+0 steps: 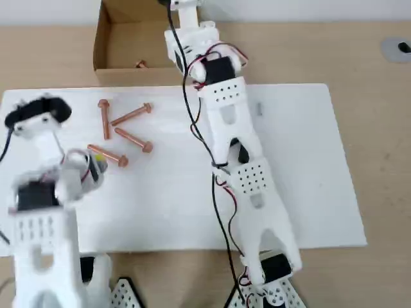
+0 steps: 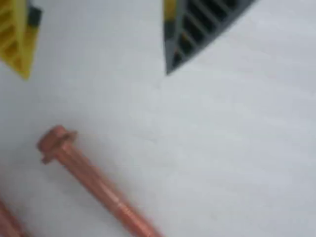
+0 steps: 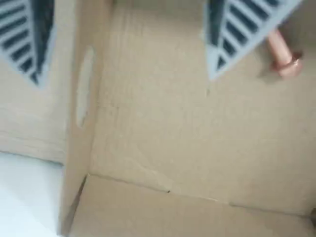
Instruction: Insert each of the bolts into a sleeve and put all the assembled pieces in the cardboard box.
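Several copper bolts lie loose on the white mat (image 1: 192, 212), among them one (image 1: 108, 154) nearest my left arm and others (image 1: 131, 114) further back. My left gripper (image 1: 94, 168) is low over the mat beside them. In the left wrist view it (image 2: 94, 44) is open, with a bolt (image 2: 94, 182) lying just short of its fingertips (image 2: 190, 37). My right gripper (image 1: 183, 9) hangs over the cardboard box (image 1: 106, 45). In the right wrist view it (image 3: 128, 44) is open and holds nothing, and a copper piece (image 3: 281, 54) rests on the box floor, also seen from above (image 1: 141, 64).
The right arm (image 1: 237, 154) stretches diagonally across the mat's middle from the near edge to the box. The mat's right half is bare. A grey disc (image 1: 395, 48) sits on the wooden table at the far right.
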Action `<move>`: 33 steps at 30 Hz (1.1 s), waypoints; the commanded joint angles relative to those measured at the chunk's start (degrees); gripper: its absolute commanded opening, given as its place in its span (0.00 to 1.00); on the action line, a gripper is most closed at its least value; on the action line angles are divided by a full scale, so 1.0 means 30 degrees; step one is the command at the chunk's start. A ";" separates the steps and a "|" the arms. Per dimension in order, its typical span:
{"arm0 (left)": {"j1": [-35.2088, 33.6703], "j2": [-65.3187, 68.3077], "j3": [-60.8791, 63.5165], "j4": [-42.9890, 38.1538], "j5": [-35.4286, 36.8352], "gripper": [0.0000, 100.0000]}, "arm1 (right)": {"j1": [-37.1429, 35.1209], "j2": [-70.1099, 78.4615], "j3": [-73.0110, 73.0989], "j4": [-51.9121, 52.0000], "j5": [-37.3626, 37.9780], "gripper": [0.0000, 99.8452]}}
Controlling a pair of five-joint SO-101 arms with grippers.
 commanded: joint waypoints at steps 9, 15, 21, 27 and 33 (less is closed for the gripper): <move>-0.0059 1.2469 -1.0227 -0.0469 0.3194 0.19 | 0.0308 -0.7634 -0.1040 0.8850 -0.1260 0.25; 0.0586 1.7158 -1.5326 -0.0469 0.3077 0.19 | 0.0308 -0.8571 -0.1040 1.1282 -0.1260 0.25; 0.0615 2.2051 -1.9341 -0.0733 0.1905 0.19 | 0.0425 -0.9099 -0.1040 1.2249 -0.1260 0.25; 0.0615 2.6388 -2.3121 -0.0645 0.1729 0.19 | 0.0630 -0.9949 -0.1040 1.2249 -0.1260 0.25; 0.0645 2.9553 -2.6432 -0.0586 0.0733 0.19 | 0.0659 -1.0183 -0.1011 1.2249 -0.1260 0.25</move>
